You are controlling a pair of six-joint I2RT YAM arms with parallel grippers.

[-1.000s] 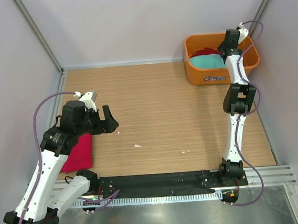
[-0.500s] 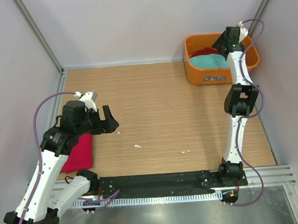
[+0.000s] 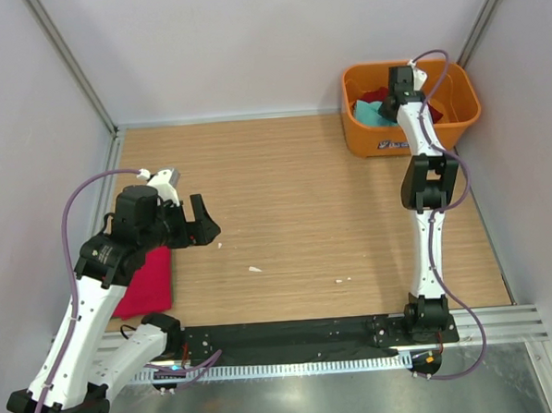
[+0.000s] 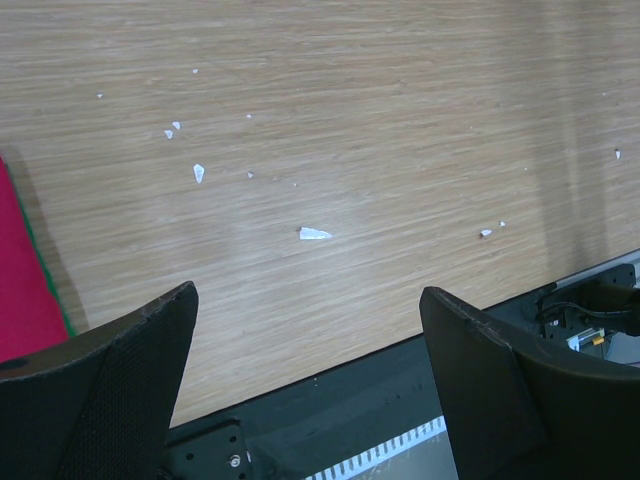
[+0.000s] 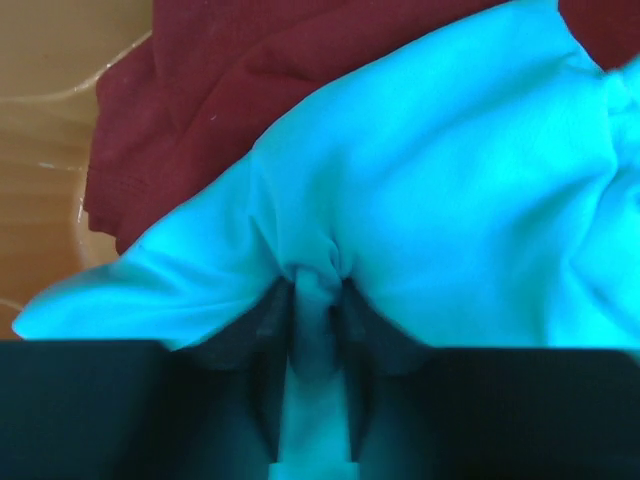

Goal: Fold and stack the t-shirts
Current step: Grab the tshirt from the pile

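At the lower left of the overhead view I see a folded red t-shirt (image 3: 146,283) lying on the counter (image 3: 303,196) just beside my left arm. The left fingers (image 3: 201,227) hang spread wide over bare wood, holding nothing. In the upper right, inside the orange tub (image 3: 384,143), my right fingers (image 5: 265,315) are pinched on a fold of the mint-green t-shirt (image 5: 450,200), which lies against a dark red t-shirt (image 5: 250,60).
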